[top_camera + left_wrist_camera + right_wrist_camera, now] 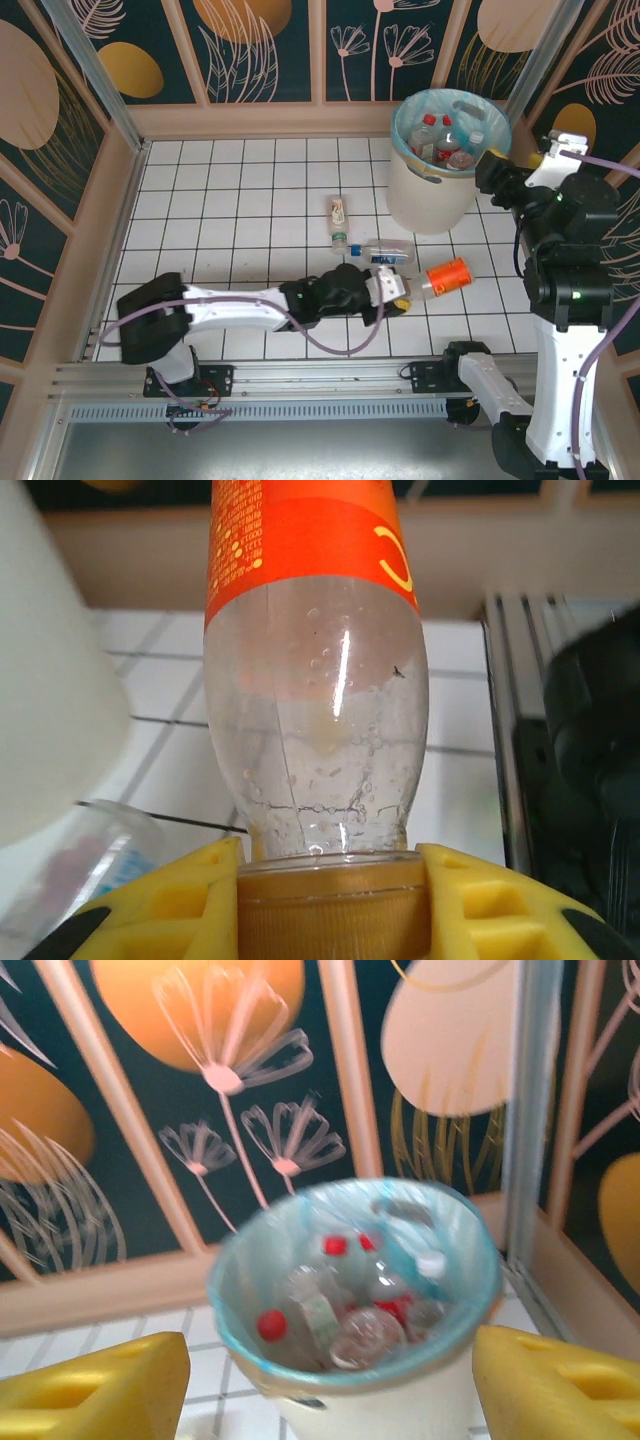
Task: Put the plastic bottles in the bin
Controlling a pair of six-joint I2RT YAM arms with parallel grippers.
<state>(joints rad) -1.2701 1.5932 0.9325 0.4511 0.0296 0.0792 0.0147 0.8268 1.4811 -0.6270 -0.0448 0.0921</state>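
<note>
Your left gripper point(335, 920) pinches the orange-labelled bottle point(318, 710) by its cap.
Wrist view shows that clamp; overhead, the arm lies low, reaching right, bottle just near of the bin point(425, 195). Your right gripper point(330, 1385), fingers spread, faces the bin.

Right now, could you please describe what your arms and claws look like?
The left arm and right arm both have white links, black joints and a loose lavender cable. The left claw and right claw have chunky yellow fingers.
</note>
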